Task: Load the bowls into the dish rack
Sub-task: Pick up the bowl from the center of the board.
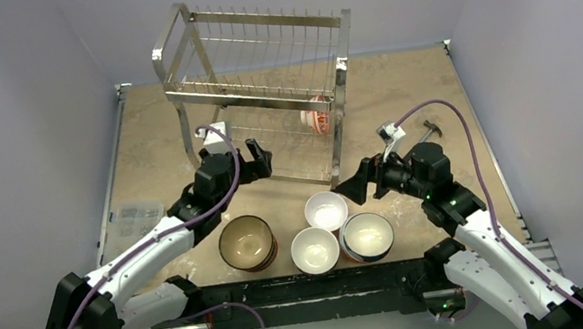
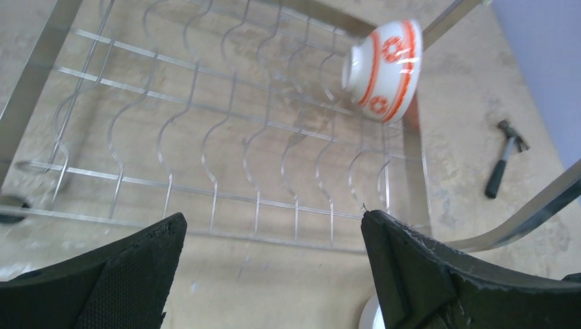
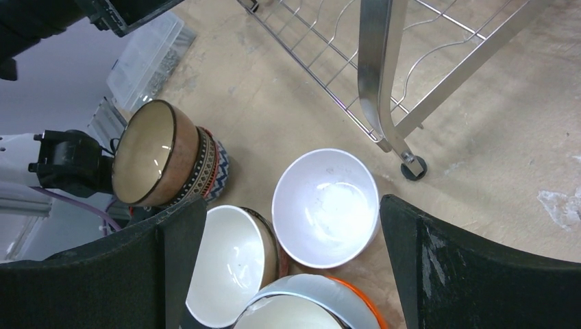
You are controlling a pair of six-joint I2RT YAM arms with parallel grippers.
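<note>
Top external view: the rack [image 1: 261, 91] stands at the far middle of the table [image 1: 399, 98]. One patterned bowl [image 1: 316, 115] rests on edge at the right end of its lower tier. The remaining bowls sit grouped near the arm bases: a brown stack [image 1: 246, 242], two white ones and an orange-rimmed stack [image 1: 366, 236].

Left gripper [image 1: 252, 163]: at the lower tier's front, jaws spread wide, nothing between them.

Right gripper [image 1: 363, 180]: jaws likewise wide and empty, above the far white bowl [image 3: 325, 205], which the right wrist view shows between its fingers.

Assessment: loading is at an early stage, with one bowl racked. The step in hand appears to be the next pick, by the right arm. That calls for a descent with one finger inside the rim and one outside. Neighbouring bowls sit touching or just beside it, so the outer finger has little room. The bowl must then be tipped on edge into a free wire slot.

Markings: no brand, label or writing is legible in any view. The patterned bowl carries only orange bands and rosettes.
</note>
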